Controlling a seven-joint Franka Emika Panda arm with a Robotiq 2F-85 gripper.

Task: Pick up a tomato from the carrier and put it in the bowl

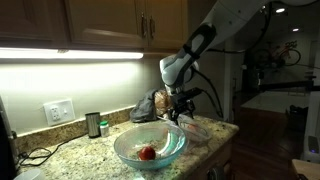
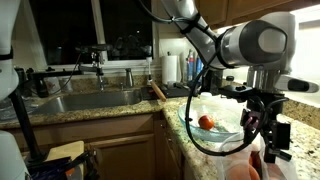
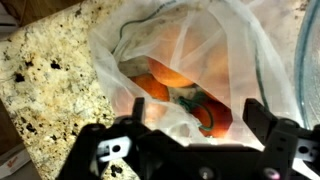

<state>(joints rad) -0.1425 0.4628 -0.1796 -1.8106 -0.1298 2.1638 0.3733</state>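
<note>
A clear glass bowl (image 1: 150,150) on the granite counter holds one red tomato (image 1: 147,153); both also show in an exterior view, the bowl (image 2: 215,127) and the tomato (image 2: 206,122). The carrier is a white plastic bag (image 3: 190,50) with orange-red tomatoes (image 3: 165,85) and green stems inside. My gripper (image 3: 195,118) hangs open just above the bag's mouth, its two black fingers either side of a tomato, holding nothing. In both exterior views the gripper (image 1: 181,112) (image 2: 272,140) is over the bag, beside the bowl.
Speckled granite counter (image 3: 50,80). The bowl's rim (image 3: 305,60) shows at the right of the wrist view. A small dark jar (image 1: 93,125) and a wall outlet (image 1: 58,111) sit behind. A sink (image 2: 85,100) with tap lies further along the counter.
</note>
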